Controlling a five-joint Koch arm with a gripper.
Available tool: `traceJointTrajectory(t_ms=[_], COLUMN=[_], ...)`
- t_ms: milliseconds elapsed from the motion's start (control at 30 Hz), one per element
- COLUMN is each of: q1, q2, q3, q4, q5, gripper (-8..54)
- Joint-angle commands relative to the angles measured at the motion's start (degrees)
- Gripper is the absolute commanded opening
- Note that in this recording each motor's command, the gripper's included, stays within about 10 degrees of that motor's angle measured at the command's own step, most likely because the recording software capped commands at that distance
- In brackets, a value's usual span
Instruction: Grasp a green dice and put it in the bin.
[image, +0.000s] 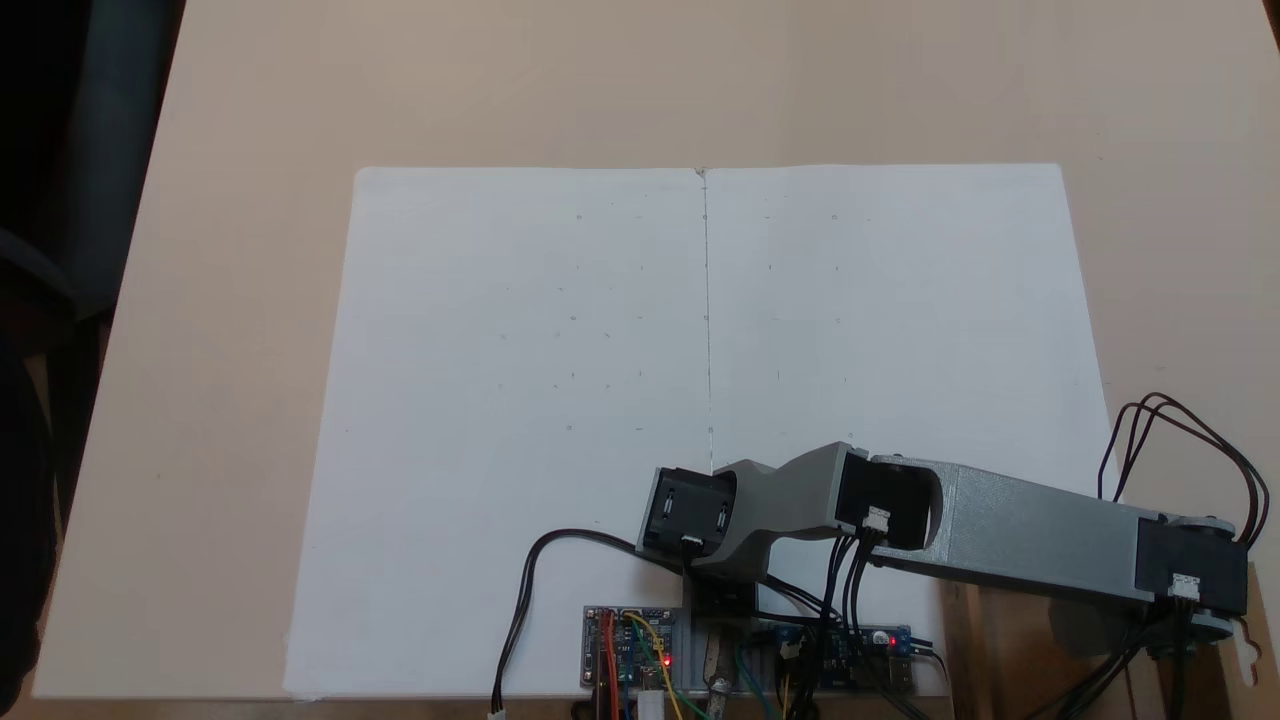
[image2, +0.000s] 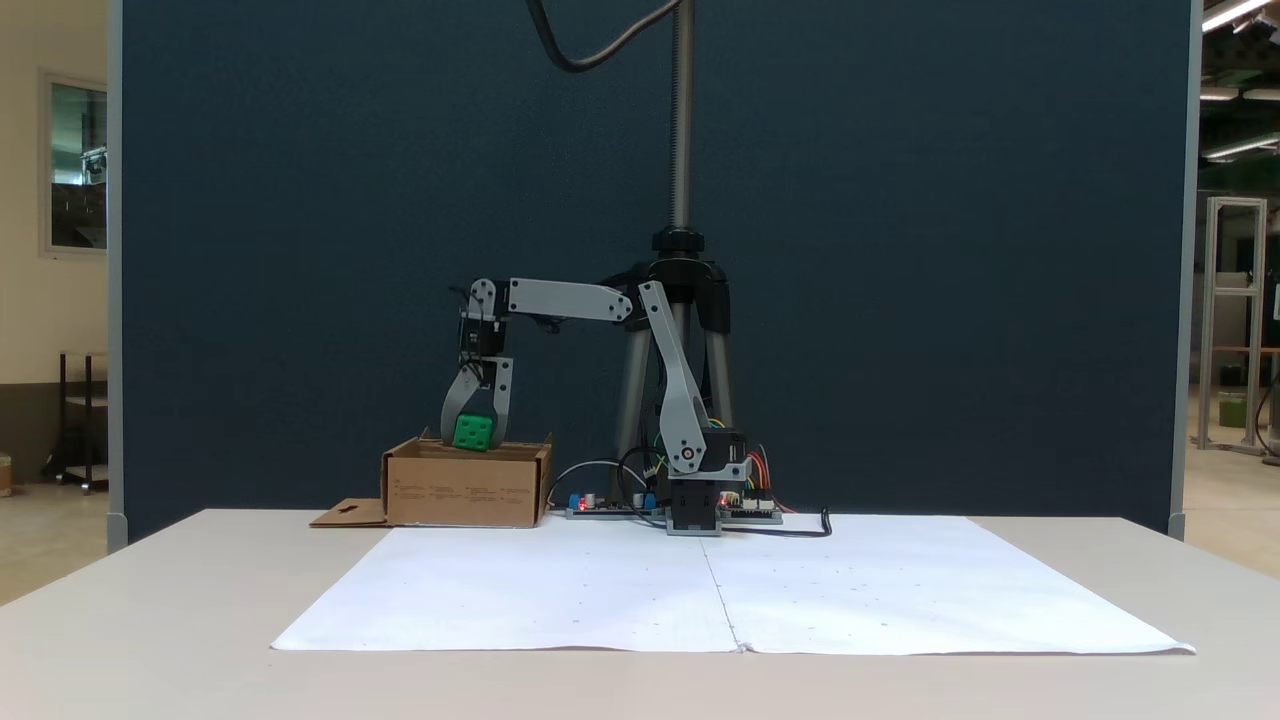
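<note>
Above the bin (image2: 466, 489), at the left of the side-on fixed view, the gripper (image2: 473, 436) points down with its two grey fingers closed around the green dice (image2: 473, 431), which hangs just over the box's open top. From the base the arm (image2: 683, 400) rises and reaches level across to the box; white paper (image2: 720, 590) covers the table (image2: 150, 640) in front.

bright green dice (image2: 473, 431), brown bin (image2: 466, 487), grey pincer (image2: 474, 438)
</note>
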Motion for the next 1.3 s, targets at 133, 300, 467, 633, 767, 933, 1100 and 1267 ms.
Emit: traceJointTrajectory(t_ms=[133, 300, 467, 633, 767, 933, 1100, 1267], q1=[1.0, 1.1, 0.5, -5.9, -14.7, -32.3, -50.4, -69.1], q2=[1.1, 1.3, 4.8, 14.3, 21.5, 25.6, 26.6, 24.3], q3=[2.8, 4.6, 4.1, 3.3, 0.4, 0.1, 0.2, 2.0], q4=[-2.2, -2.5, -6.3, -10.4, -10.5, -10.5, -10.3, -10.5], q5=[-4.9, -4.8, 2.0, 15.5, 24.2, 34.6, 40.6, 40.3], gripper=[33.3, 39.3, 39.2, 39.2, 39.2, 39.2, 39.3, 42.6])
